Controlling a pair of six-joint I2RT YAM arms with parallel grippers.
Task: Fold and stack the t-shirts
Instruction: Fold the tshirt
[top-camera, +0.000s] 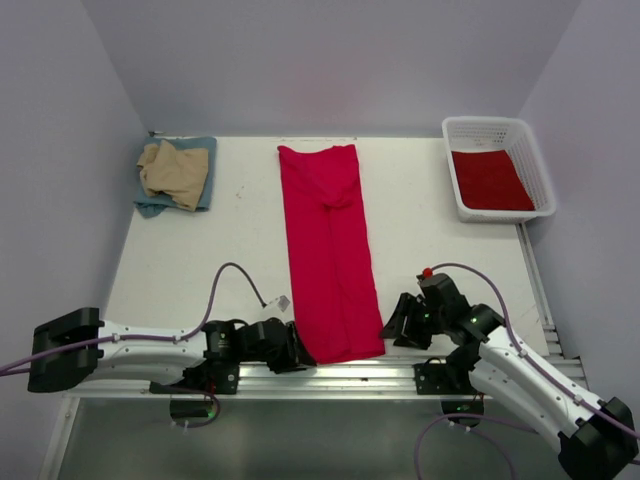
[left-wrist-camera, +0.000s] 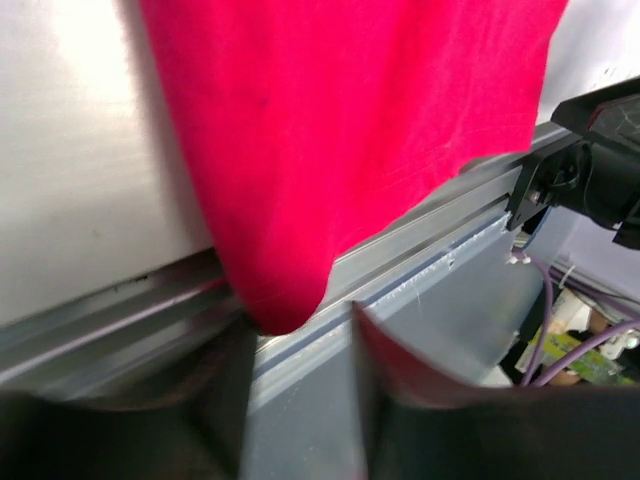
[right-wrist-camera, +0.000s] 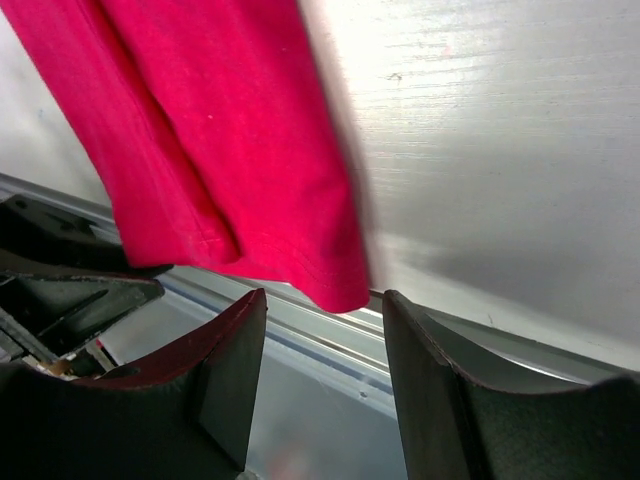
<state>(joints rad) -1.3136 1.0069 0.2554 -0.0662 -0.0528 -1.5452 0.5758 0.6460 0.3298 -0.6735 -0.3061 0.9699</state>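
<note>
While both arms lie low at the near edge, the white table (top-camera: 240, 250) carries everything else. Down its middle runs the red t-shirt (top-camera: 330, 255), folded lengthwise into a long narrow strip from near the far wall to the front, with its near hem reaching over the edge onto the metal rail (top-camera: 350, 372). At the far right corner stands the white lattice basket (top-camera: 482, 122), well apart from the strip, with a second red shirt (top-camera: 490, 180) lying flat inside it. In the far left corner the tan shirt (top-camera: 175, 170) lies crumpled on top of the blue-grey shirt (top-camera: 203, 148), which shows around its edges. The left gripper (top-camera: 295, 345) sits at the strip's near left corner. From its wrist camera the left gripper (left-wrist-camera: 300, 400) has its dark fingers (left-wrist-camera: 400, 400) spread apart, and the shirt's rounded corner (left-wrist-camera: 280, 300) droops at the mouth of the gap, pinched by neither. The right gripper (top-camera: 395, 320) is just beside the near right corner. Its own view shows the right gripper (right-wrist-camera: 325, 380) open wider, the hem corner (right-wrist-camera: 340, 290) just ahead of the fingertips (right-wrist-camera: 215, 370) and not clamped. A small white tag (top-camera: 283, 300) lies just beside the strip's left edge; it is at the end of the left arm's cable.
</note>
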